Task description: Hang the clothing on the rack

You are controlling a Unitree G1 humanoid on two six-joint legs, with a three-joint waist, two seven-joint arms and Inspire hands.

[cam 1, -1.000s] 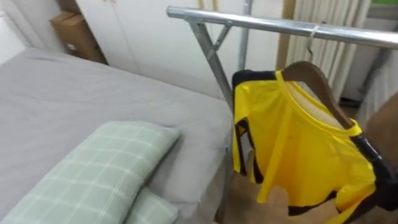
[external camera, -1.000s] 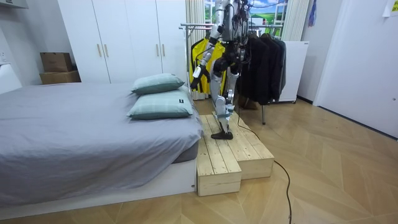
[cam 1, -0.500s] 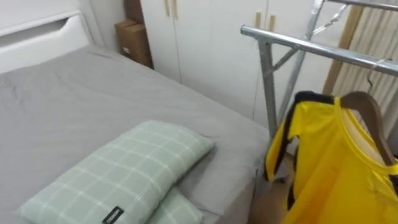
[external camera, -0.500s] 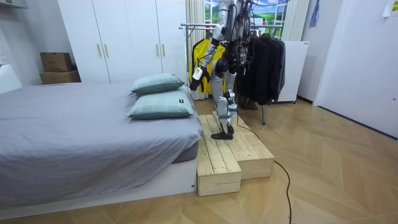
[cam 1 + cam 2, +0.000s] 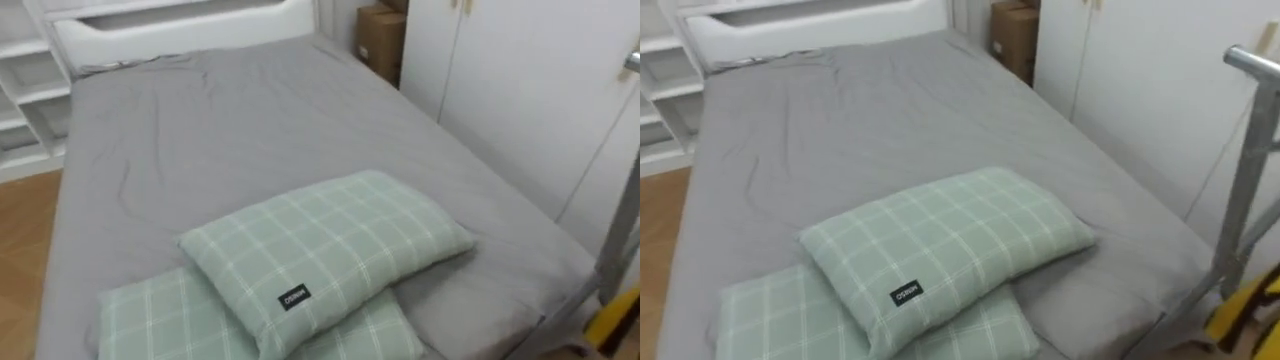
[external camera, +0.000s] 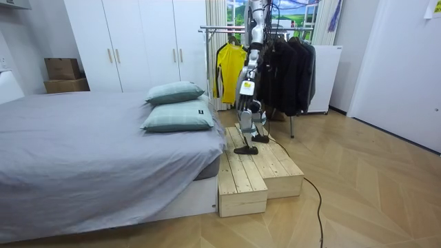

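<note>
A yellow shirt (image 6: 229,69) hangs on the metal clothes rack (image 6: 213,29), next to several dark garments (image 6: 289,72). I stand on the wooden platform (image 6: 258,172) between the rack and the bed, turned towards the bed. My left hand (image 6: 245,88) hangs low at my side, apart from the shirt. In the eye views a rack post (image 5: 1248,170) stands at the right edge, with a sliver of the yellow shirt (image 5: 1243,318) at the bottom right corner.
A grey bed (image 5: 230,120) lies before me with two green checked pillows (image 5: 325,250) stacked at its near end. White wardrobe doors (image 5: 530,90) and a cardboard box (image 5: 380,35) stand behind it. White shelves (image 5: 25,90) are at the far left.
The head camera has swung left, from the rack and yellow shirt to the bed. In the room view I have turned towards the bed and drawn in my outstretched arm; the shirt stays hanging.
</note>
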